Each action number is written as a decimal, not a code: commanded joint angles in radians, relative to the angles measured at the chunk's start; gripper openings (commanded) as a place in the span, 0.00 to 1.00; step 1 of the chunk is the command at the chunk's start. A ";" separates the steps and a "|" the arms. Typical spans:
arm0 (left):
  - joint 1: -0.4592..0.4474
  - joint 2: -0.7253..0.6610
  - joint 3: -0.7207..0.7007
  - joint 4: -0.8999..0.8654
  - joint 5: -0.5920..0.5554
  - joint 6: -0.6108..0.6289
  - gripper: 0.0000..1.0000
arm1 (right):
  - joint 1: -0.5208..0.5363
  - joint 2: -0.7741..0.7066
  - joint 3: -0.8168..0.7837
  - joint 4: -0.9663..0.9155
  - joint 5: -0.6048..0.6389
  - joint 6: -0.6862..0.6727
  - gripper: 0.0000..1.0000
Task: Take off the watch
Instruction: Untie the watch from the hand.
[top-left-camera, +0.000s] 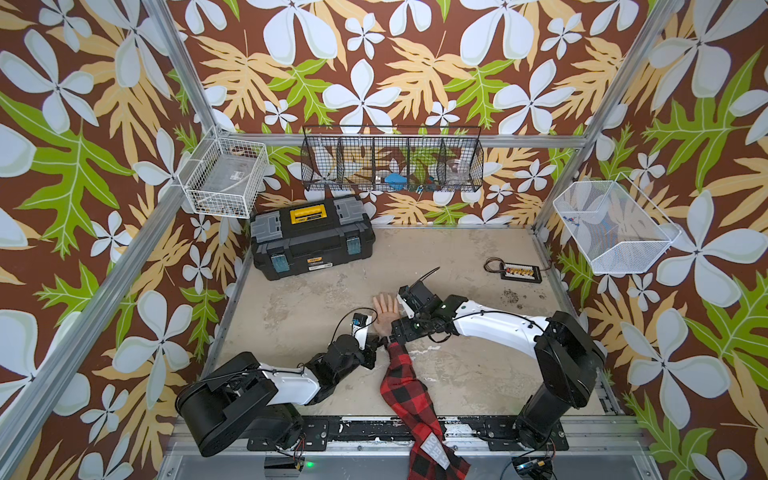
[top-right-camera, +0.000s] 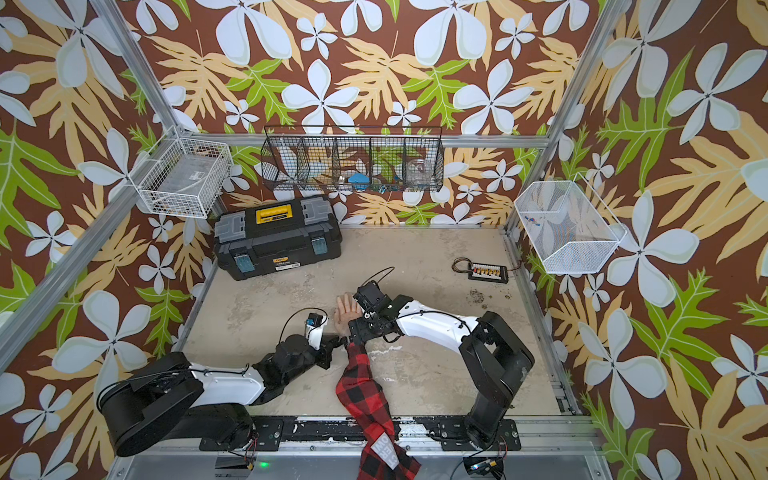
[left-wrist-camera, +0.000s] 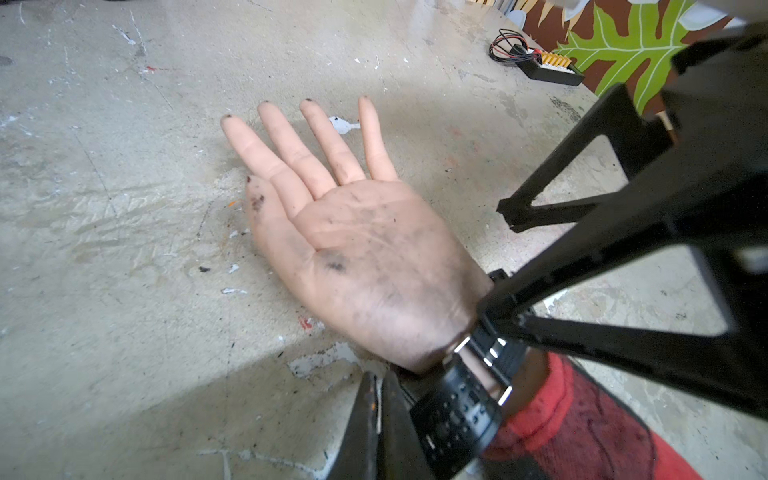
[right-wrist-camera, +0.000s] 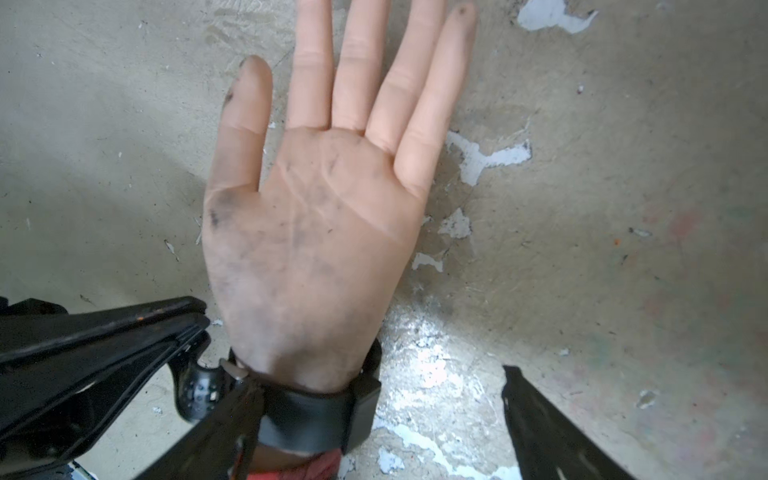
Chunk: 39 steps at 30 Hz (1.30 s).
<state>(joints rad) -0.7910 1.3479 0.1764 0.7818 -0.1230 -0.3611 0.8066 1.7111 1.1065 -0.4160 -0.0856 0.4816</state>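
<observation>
Watch (right-wrist-camera: 307, 415) face out of sight; strap alone shows across the wrist (right-wrist-camera: 299, 370).

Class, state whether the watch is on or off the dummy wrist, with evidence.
On. The watch strap wraps the wrist between the dummy hand and red sleeve.

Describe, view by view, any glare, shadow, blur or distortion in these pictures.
Both top views: even light; wide-angle perspective splays the frame posts. Left wrist view: a broad shadow crosses the table near the mannequin hand and its wrist; the close-up watch is slightly blurred. Right wrist view: glare whitens the table beside the watch; everything looks slightly soft.
</observation>
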 joint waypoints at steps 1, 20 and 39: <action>0.001 -0.006 -0.002 -0.032 0.002 0.010 0.00 | -0.003 -0.001 -0.011 -0.007 0.022 -0.009 0.91; 0.001 -0.303 0.174 -0.326 -0.013 0.027 0.55 | -0.078 -0.175 -0.034 0.023 -0.091 -0.005 0.91; 0.100 -0.355 0.092 -0.386 0.106 -0.133 0.48 | -0.077 -0.124 -0.031 0.138 -0.486 0.054 0.86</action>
<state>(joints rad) -0.6952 0.9840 0.2794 0.3576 -0.0696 -0.4698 0.7277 1.5723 1.0813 -0.3286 -0.4702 0.5198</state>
